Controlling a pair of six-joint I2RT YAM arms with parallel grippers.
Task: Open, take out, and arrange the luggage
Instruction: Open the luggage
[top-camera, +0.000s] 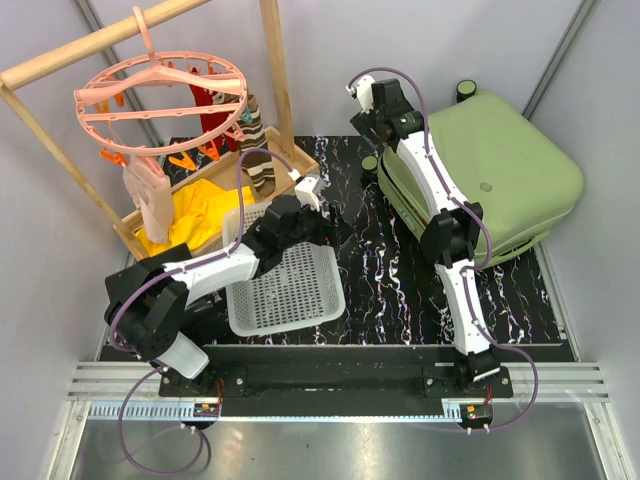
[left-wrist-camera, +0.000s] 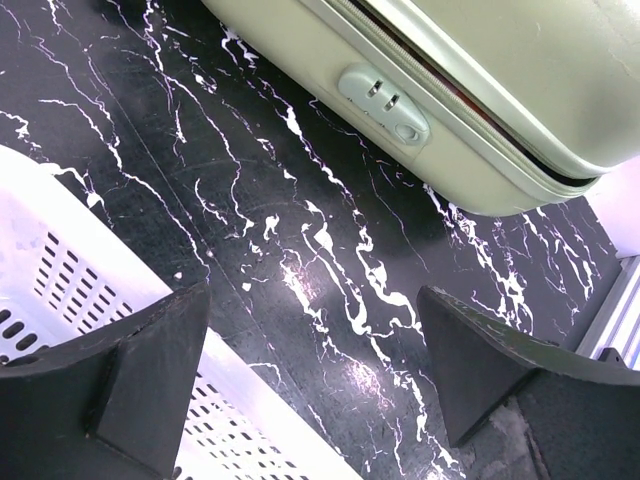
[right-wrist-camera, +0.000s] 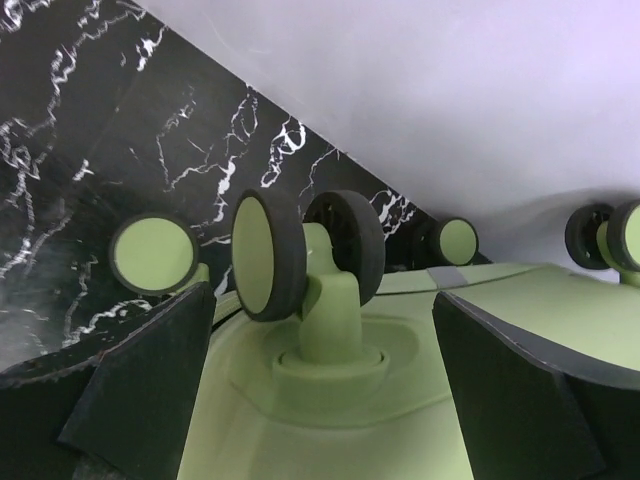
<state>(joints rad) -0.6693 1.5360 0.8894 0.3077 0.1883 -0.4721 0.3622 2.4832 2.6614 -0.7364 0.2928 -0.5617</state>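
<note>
Luggage (top-camera: 500, 170): lies flat on the far right of the tabletop (top-camera: 370, 260), close to the right wall, shell halves together. Combination lock (left-wrist-camera: 385, 103) sits on its side that faces the middle of the tabletop. Wheels at the far end.

Right pincer (top-camera: 365, 95): spread wide, nothing pinched. In the wrist view the pincer (right-wrist-camera: 322, 310) stands at the wheel end of the luggage (right-wrist-camera: 330, 420), a double wheel (right-wrist-camera: 265, 255) between its fingers; cannot tell whether there is contact.

Left pincer (top-camera: 308, 188): spread, nothing pinched. It hangs over the right edge of the white basket (top-camera: 285, 290), which sits near left of centre. In its wrist view the pincer (left-wrist-camera: 315, 320) looks across bare tabletop to the lock side of the luggage (left-wrist-camera: 480, 60); one finger (left-wrist-camera: 150, 380) is over the basket (left-wrist-camera: 60, 270).
</note>
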